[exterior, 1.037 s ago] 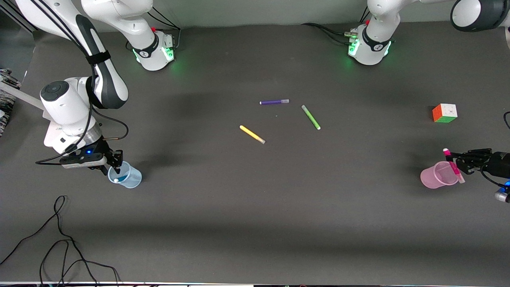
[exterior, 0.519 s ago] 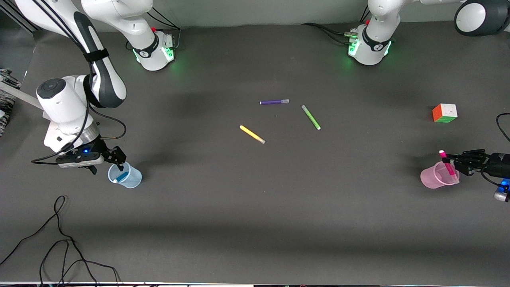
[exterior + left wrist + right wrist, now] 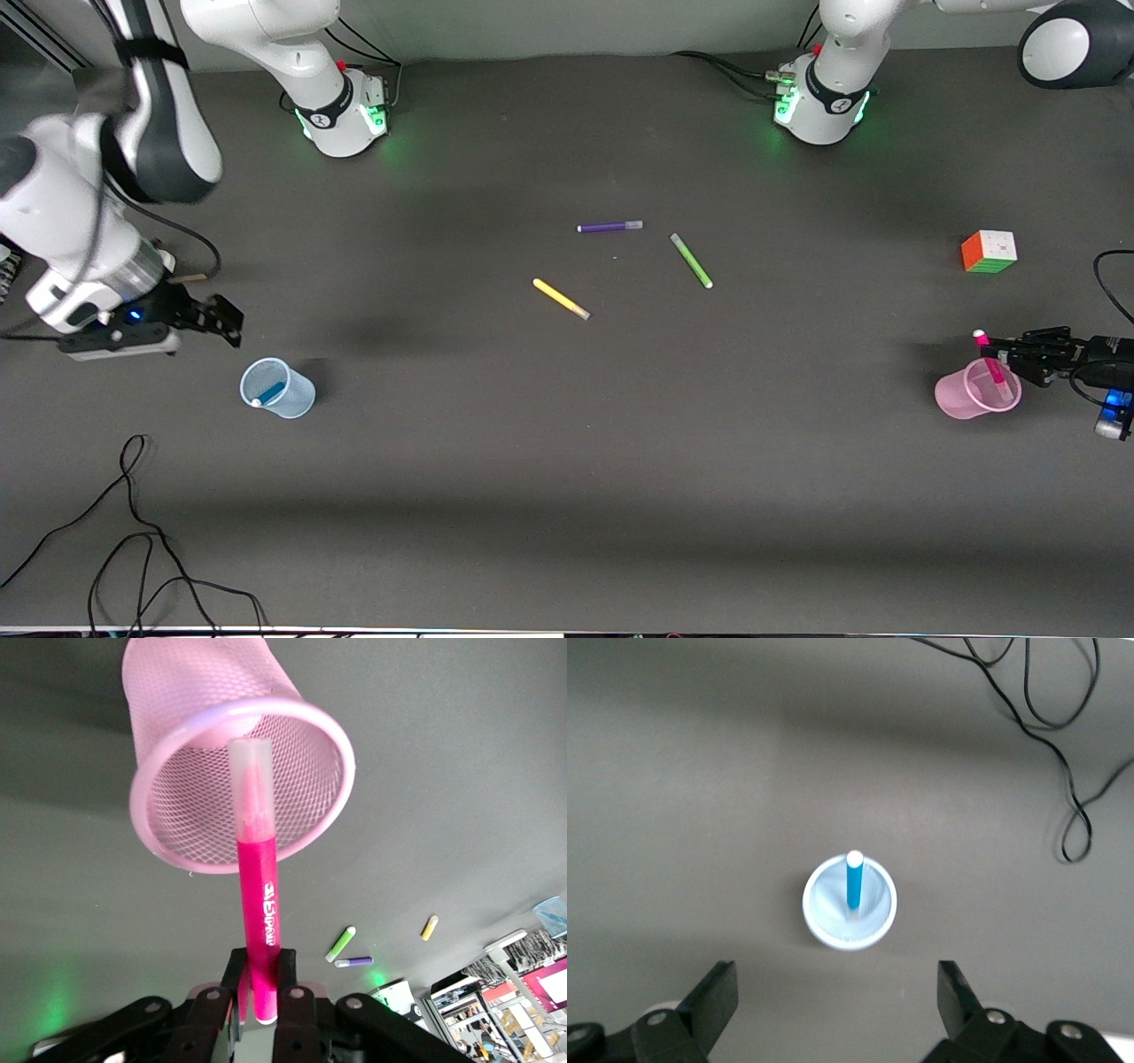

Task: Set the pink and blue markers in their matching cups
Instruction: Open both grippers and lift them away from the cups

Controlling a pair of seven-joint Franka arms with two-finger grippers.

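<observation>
A: Start at the right arm's end of the bench (image 3: 567, 461). What is there?

B: The blue cup (image 3: 277, 388) stands upright with the blue marker (image 3: 268, 392) leaning inside it, white tip up. The right pincer (image 3: 217, 319) hangs above the bench beside that cup, toward the robots' bases, its fingers spread wide and holding nothing. In the right wrist view the cup (image 3: 850, 904) and marker (image 3: 854, 880) sit between the two open fingers (image 3: 709, 1001), well below them. The right forearm slants down from the view's upper corner with the wrist turned sideways.

A: And the middle?

B: A yellow pen (image 3: 561, 299), a purple pen (image 3: 609, 227) and a green pen (image 3: 691, 260) lie loose. A colour cube (image 3: 989, 252) sits nearer the left arm's end.

A: Then the pink side.

B: The pink cup (image 3: 966, 397) stands upright. The left pincer (image 3: 1008, 363) is closed on the pink marker (image 3: 990, 359), gripping the barrel near one end, and the capped end hangs over the cup's mouth, as the left wrist view shows (image 3: 255, 877). The left pincer reaches in at a slant, well above the bench.

A: How will they handle?

B: I judge the marker light, stiff and smooth, so a grip on the barrel's middle or end suits it. The mesh cup (image 3: 235, 771) looks light and easy to tip, so the drop should be gentle and centred.
</observation>
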